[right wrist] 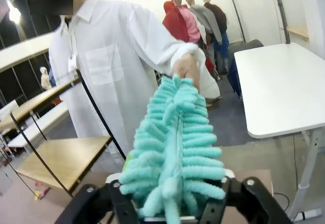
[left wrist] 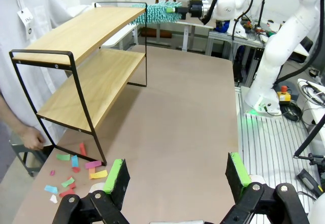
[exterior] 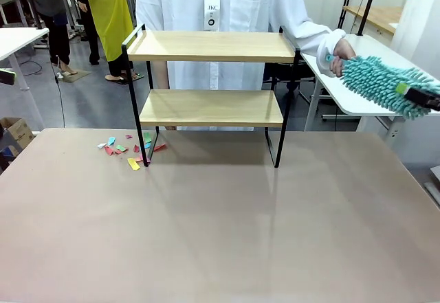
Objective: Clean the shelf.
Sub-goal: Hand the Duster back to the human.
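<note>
Wood and thin black wire make up the shelf (exterior: 212,97), which I judge light, stiff and easy to tip, best steadied by its raised side handles; it stands at the far side of the table (exterior: 220,234), just before the person. I count 1 shelf with 2 boards, 1 teal duster (exterior: 385,83) and roughly 12 paper scraps (exterior: 127,150) by the shelf's left foot. Right of the shelf, the right gripper (right wrist: 172,209) flanks the soft duster, though I cannot tell if it grips, while the person's hand (exterior: 340,62) holds the far end; my left gripper (left wrist: 175,176) gapes wide, empty
</note>
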`<state>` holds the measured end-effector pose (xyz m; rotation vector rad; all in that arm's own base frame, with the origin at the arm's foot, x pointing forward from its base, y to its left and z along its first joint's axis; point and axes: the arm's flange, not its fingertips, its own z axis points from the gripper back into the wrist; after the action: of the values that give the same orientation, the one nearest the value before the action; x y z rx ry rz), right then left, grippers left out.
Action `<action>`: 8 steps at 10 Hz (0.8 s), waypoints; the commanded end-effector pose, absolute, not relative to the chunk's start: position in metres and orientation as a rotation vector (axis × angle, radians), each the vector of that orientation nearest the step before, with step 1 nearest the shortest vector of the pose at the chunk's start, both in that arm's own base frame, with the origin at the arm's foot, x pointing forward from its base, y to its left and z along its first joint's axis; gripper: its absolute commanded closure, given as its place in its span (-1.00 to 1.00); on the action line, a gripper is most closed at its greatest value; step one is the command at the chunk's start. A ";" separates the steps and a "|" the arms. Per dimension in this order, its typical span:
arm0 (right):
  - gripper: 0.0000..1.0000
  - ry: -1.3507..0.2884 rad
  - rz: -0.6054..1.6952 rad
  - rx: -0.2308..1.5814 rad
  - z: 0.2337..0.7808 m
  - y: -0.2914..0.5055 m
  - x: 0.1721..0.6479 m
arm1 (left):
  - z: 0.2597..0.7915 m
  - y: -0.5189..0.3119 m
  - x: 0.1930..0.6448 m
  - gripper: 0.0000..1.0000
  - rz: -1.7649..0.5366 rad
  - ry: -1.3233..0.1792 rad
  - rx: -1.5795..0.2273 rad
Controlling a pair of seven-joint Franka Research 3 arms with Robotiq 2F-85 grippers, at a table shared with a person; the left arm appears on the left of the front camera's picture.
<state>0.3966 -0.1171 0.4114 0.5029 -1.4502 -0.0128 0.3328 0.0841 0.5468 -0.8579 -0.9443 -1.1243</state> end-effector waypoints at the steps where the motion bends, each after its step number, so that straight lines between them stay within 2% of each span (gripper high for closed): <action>1: -1.00 -1.490 -0.074 0.565 0.452 -0.133 0.384 | 0.548 0.083 0.333 -1.00 -1.132 -0.984 -0.871; 5: -1.00 -1.631 -0.312 0.717 0.518 -0.188 0.367 | 0.548 0.083 0.333 -1.00 -1.132 -0.984 -0.871; 8: -1.00 -1.686 -0.458 0.810 0.529 -0.234 0.358 | 0.548 0.083 0.333 -1.00 -1.132 -0.984 -0.871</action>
<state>0.3517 -0.2282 0.5319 0.7604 -1.6685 -0.4255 0.3326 0.0842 0.5471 -0.8573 -0.9445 -1.1245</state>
